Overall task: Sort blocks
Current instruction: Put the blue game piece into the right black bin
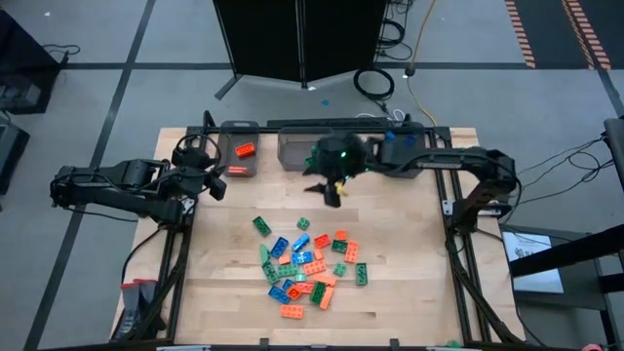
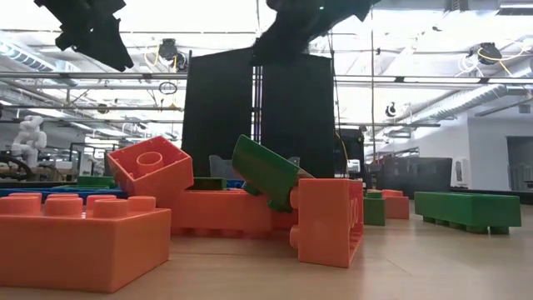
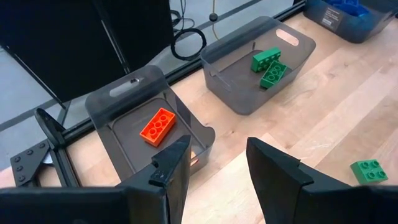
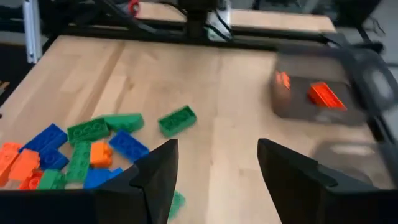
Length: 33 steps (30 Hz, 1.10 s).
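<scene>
Orange, green and blue blocks lie in a loose pile (image 1: 304, 265) on the near half of the table, also seen in the right wrist view (image 4: 81, 149). Two orange blocks lie in the left bin (image 1: 239, 151), and two green blocks (image 3: 268, 65) lie in the middle bin (image 1: 295, 151). My left gripper (image 3: 217, 146) hangs open near the left bin (image 3: 134, 102) with nothing between its fingers. My right gripper (image 4: 217, 149) is open and empty, above the table in front of the middle bin (image 1: 330, 192).
A third bin with blue blocks (image 3: 348, 15) stands at the far right, under the right arm (image 1: 429, 156). Single green blocks (image 1: 303, 223) (image 1: 261, 225) lie apart from the pile. Bare wood lies between the bins and the pile (image 1: 263, 195).
</scene>
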Tool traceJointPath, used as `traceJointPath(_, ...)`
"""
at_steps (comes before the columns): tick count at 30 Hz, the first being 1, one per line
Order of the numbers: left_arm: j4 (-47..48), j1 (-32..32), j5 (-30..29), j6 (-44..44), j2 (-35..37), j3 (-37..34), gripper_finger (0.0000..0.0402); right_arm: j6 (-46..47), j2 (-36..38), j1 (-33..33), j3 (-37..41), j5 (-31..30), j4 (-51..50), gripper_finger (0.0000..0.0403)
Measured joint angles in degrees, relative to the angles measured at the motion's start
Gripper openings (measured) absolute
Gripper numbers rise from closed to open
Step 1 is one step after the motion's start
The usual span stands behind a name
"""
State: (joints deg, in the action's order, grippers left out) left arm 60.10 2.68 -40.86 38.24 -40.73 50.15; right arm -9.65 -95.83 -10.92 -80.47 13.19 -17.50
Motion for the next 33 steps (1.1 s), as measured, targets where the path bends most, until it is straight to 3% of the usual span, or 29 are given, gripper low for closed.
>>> traceJointPath(11, 0.04, 0.0, 0.0, -0.04, 0.0, 0.02, 0.016, -7.68, -11.96, 6.52, 0.0, 0.5, 2.93, 0.0215)
traceJointPath(20, 0.48, -0.01, 0.02, -0.05, 0.0, 0.01, 0.016, -15.57, -14.13, 10.41, 0.0, 1.87, 2.05, 0.0215)
traceJointPath(33, 0.49, -0.01, 0.02, 0.03, 0.0, 0.0, 0.016, -17.53, -19.22, 11.24, -0.04, 2.79, 2.64, 0.0215)
